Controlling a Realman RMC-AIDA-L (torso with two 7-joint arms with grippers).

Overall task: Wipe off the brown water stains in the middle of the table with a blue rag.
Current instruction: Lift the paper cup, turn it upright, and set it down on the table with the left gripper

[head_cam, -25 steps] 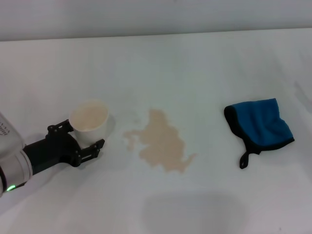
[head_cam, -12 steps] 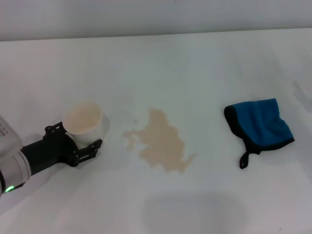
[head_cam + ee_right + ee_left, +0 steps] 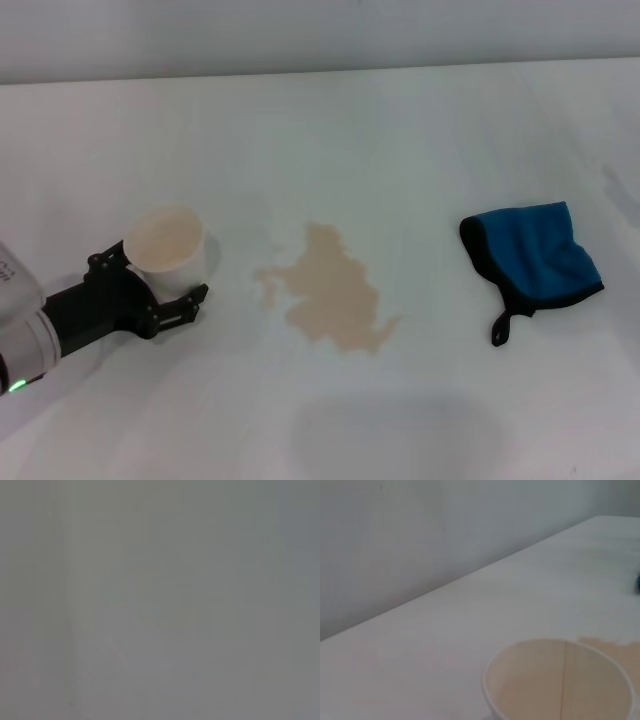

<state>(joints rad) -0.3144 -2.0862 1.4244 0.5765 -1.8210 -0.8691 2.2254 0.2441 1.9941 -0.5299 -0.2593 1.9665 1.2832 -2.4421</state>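
- The broad, plain white matte worktop (image 3: pixel 400 130) fills the head view, and the wiping job on it looks untouched from start to finish.
- In the middle sits the pale tan, ragged-edged blotch of brown water stains (image 3: pixel 330 290), whole and lobed, with small specks on its left side; nothing has smeared it or thinned it, so I judge none of it has been wiped.
- Off to the robot's right, well apart from the blotch, lies the bright blue soft rag with black trim and a short black loop tab (image 3: pixel 535 262), crumpled on the worktop with no end effector near it, so the pick-up is not yet done.
- At the left, the black left end effector (image 3: pixel 162 282) is clamped around a white paper cup with beige residue inside (image 3: pixel 166 244), just to the left of the blotch and clear of it; the left wrist view shows the same cup (image 3: pixel 560 682) up close, with the edge of the stain beyond its rim.
- The right end effector is nowhere in sight; its wrist view gives only a flat grey field.
- What is left, by my reading: get the cup out of the way, fetch the rag, carry it across to the stain, and rub until the white shows through.
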